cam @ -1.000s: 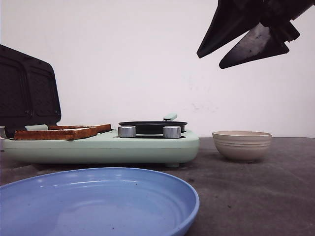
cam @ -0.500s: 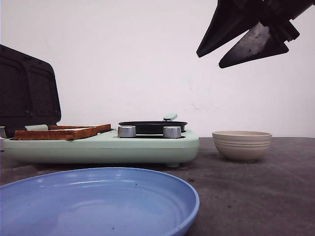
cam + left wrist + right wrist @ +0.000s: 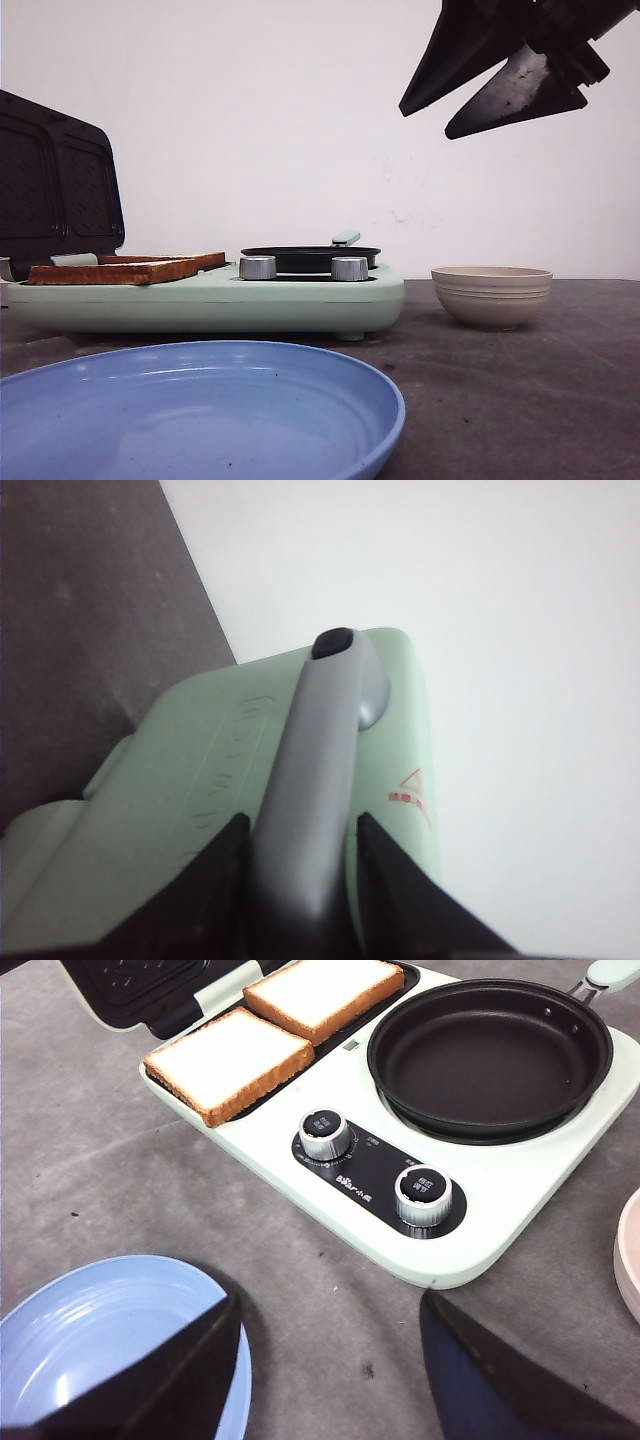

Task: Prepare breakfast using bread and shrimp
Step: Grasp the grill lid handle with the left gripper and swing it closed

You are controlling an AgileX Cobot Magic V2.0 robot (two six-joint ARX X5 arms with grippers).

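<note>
Two slices of bread (image 3: 228, 1063) (image 3: 322, 995) lie side by side on the open grill plate of the mint-green breakfast maker (image 3: 500, 1220); in the front view they show edge-on (image 3: 115, 270). The black pan (image 3: 490, 1055) on the maker is empty. No shrimp shows in any view. My right gripper (image 3: 425, 122) is open and empty, high above the table to the right of the maker; its wrist view (image 3: 328, 1305) looks down on the maker and the blue plate. My left gripper (image 3: 300, 820) is shut on the grey lid handle (image 3: 320, 740) of the raised lid (image 3: 55, 185).
A blue plate (image 3: 200, 410) sits at the front left, also in the right wrist view (image 3: 90, 1330). A beige bowl (image 3: 491, 295) stands right of the maker; its inside is hidden. Two silver knobs (image 3: 324, 1133) (image 3: 423, 1192) sit in front of the pan.
</note>
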